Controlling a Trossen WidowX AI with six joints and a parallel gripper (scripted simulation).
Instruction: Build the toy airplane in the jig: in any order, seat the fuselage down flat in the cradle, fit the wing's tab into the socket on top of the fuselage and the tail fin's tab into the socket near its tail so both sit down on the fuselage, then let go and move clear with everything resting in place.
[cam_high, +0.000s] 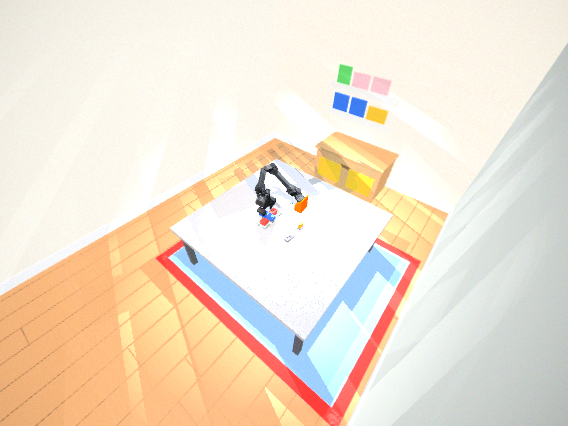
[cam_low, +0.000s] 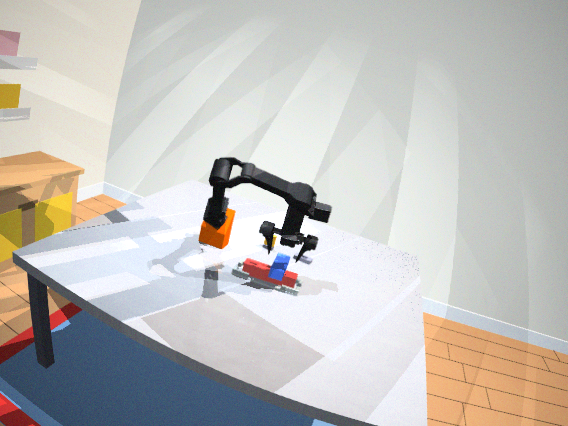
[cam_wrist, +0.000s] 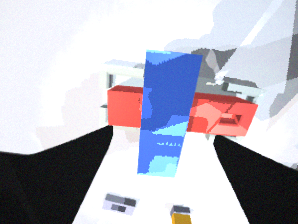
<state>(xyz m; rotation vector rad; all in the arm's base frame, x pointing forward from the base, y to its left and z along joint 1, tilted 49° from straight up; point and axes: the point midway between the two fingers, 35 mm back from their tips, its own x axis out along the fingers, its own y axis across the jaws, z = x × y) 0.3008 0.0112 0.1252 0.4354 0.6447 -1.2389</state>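
Observation:
The red fuselage lies in the grey cradle. The blue wing lies crosswise over the fuselage's middle; its tab and the socket under it are hidden, so full seating cannot be told. An empty socket shows near the fuselage's right end in the wrist view. The yellow tail fin stands apart, beyond the fuselage in the exterior view. My gripper is open above the wing, one finger on each side, holding nothing.
A small grey holder sits near the tail fin. An orange block stands by the arm's base. The white table's edges are far from the gripper.

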